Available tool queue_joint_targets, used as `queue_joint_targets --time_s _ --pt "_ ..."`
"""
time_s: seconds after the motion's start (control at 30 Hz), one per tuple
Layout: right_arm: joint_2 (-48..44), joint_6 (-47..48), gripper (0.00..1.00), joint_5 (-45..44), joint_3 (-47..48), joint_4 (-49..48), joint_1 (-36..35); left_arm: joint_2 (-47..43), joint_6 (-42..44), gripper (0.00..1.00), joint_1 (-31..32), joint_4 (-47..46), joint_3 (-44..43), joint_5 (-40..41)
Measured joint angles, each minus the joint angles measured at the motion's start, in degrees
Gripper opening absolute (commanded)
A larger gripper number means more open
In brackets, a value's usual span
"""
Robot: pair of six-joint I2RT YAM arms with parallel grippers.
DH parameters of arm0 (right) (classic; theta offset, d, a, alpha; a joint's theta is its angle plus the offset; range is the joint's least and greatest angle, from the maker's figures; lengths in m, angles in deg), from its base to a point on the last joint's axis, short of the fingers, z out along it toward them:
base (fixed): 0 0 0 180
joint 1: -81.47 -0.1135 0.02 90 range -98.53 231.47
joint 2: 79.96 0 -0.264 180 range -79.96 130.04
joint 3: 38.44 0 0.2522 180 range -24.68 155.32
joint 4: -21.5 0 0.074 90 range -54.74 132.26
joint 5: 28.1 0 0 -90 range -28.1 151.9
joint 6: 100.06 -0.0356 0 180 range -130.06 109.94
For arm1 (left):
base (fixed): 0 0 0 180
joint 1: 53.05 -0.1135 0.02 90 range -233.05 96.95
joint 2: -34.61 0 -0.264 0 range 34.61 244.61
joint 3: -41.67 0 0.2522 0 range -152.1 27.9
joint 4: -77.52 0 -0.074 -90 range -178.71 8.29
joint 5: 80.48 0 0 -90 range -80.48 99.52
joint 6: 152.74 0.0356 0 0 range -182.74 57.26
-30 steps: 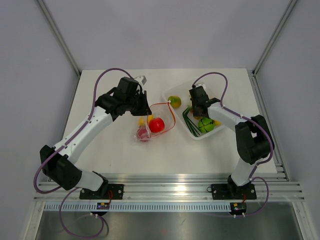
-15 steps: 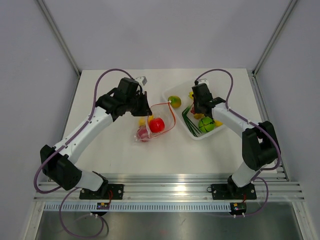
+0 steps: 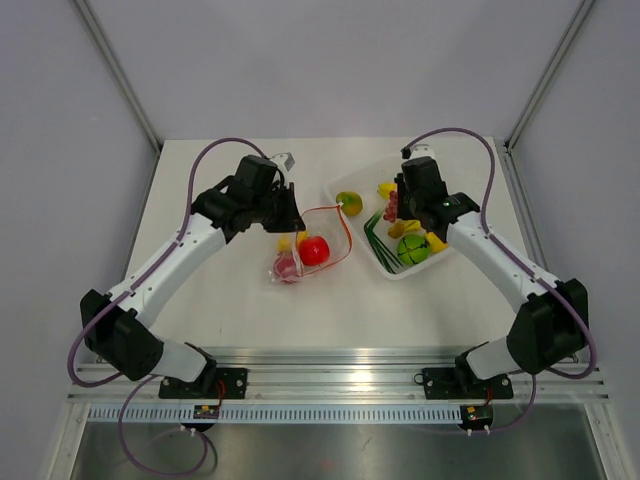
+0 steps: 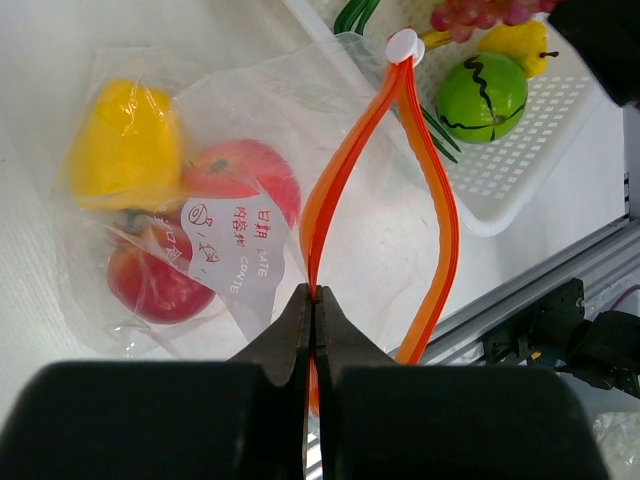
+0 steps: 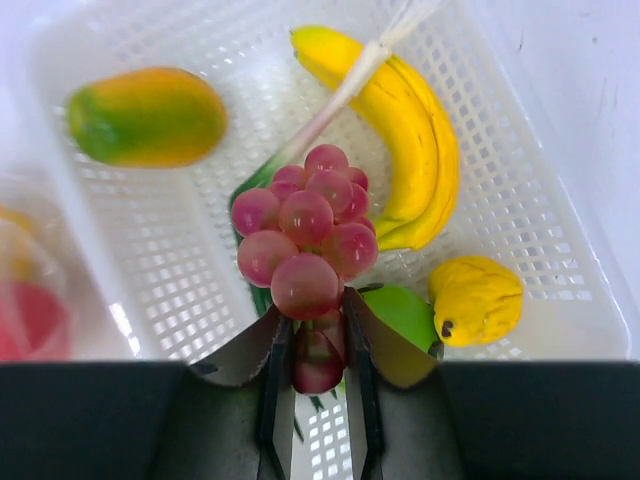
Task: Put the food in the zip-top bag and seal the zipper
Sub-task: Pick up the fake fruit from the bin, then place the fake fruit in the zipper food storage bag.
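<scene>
The zip-top bag (image 3: 297,258) lies on the table and holds a yellow pepper (image 4: 125,145) and two red round fruits (image 4: 245,175). Its mouth gapes, with the orange-red zipper (image 4: 345,165) spread in a loop. My left gripper (image 4: 315,292) is shut on one side of the zipper. My right gripper (image 5: 313,315) is shut on a bunch of red grapes (image 5: 305,225), hanging over the white tray (image 3: 400,270). Below the grapes lie a banana (image 5: 405,130), a mango (image 5: 148,115), a green round fruit (image 5: 410,315), a yellow fruit (image 5: 478,298) and green stalks (image 3: 378,240).
The tray stands just right of the bag's open mouth, with the zipper's white slider (image 4: 404,45) near its edge. Metal frame posts rise at the table's back corners, and a rail (image 3: 340,370) runs along the near edge.
My right gripper has closed on the grapes and risen from the tray, its arm swinging out to the right. The left arm and bag have not moved.
</scene>
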Motion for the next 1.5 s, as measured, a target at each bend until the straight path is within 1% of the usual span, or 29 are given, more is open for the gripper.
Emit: queue_joint_targets --time_s 0.17,0.27,0.37,0.53,0.63,0.77,1.0,1.03,1.07,1.1,1.13,1.17,1.23,1.33,1.4,1.5 --pt "-8.8 0.0 0.27 4.9 4.0 4.1 0.0 2.3 -0.3 0.0 0.0 -0.7 -1.2 -1.4" --pt "-11.7 0.0 0.27 7.4 7.2 6.6 -0.3 3.8 -0.7 0.0 0.0 -1.3 -1.9 -2.2" --pt "-13.1 0.0 0.27 8.6 11.5 8.8 -2.7 4.7 -0.9 0.0 0.0 -1.7 -2.4 -2.8" --pt "-12.8 0.2 0.26 9.7 15.5 11.0 -11.1 5.1 -1.3 0.0 0.0 -2.3 -2.5 -3.2" --pt "-11.8 -0.2 0.25 10.8 15.8 11.1 -14.1 5.1 -1.4 0.0 0.0 -2.2 -2.5 -3.3" --pt "-9.4 -1.2 0.25 12.1 15.6 10.9 -15.9 5.1 -1.4 0.0 0.0 -2.2 -2.5 -3.3" --pt "-3.4 -3.1 0.25 15.9 12.5 8.3 -17.3 5.1 -1.6 0.0 0.0 -2.3 -2.5 -3.5" --pt "-2.1 -3.3 0.27 16.4 12.5 8.0 -17.4 5.1 -1.6 0.0 0.0 -2.3 -2.5 -3.7" --pt "-1.0 -3.5 0.32 16.9 12.5 7.8 -17.6 5.1 -1.6 0.0 0.0 -2.3 -2.5 -3.9" --pt "0.2 -3.7 0.62 17.4 12.5 7.6 -17.7 5.1 -1.6 0.0 0.0 -2.3 -2.5 -4.0" --pt "1.3 -4.2 0.72 18.0 12.5 7.5 -17.9 5.1 -1.6 0.0 0.0 -2.2 -2.5 -4.1" --pt "2.3 -4.2 0.78 18.4 12.5 7.4 -18.0 5.0 -1.6 0.0 0.0 -2.3 -2.5 -4.3" --pt "3.8 -3.8 0.88 19.2 12.6 7.5 -18.3 4.9 -1.6 0.0 0.0 -2.2 -2.5 -4.3" --pt "4.4 -3.1 0.89 18.5 12.6 8.0 -18.4 4.5 -1.6 0.0 0.0 -2.1 -2.5 -4.4" --pt "3.8 -2.6 0.86 16.5 12.6 8.0 -18.4 4.3 -1.6 0.0 0.0 -1.9 -2.5 -4.4" --pt "2.0 -1.7 0.78 12.2 12.6 8.1 -18.5 4.2 -1.6 0.0 0.0 -1.9 -2.5 -4.5"
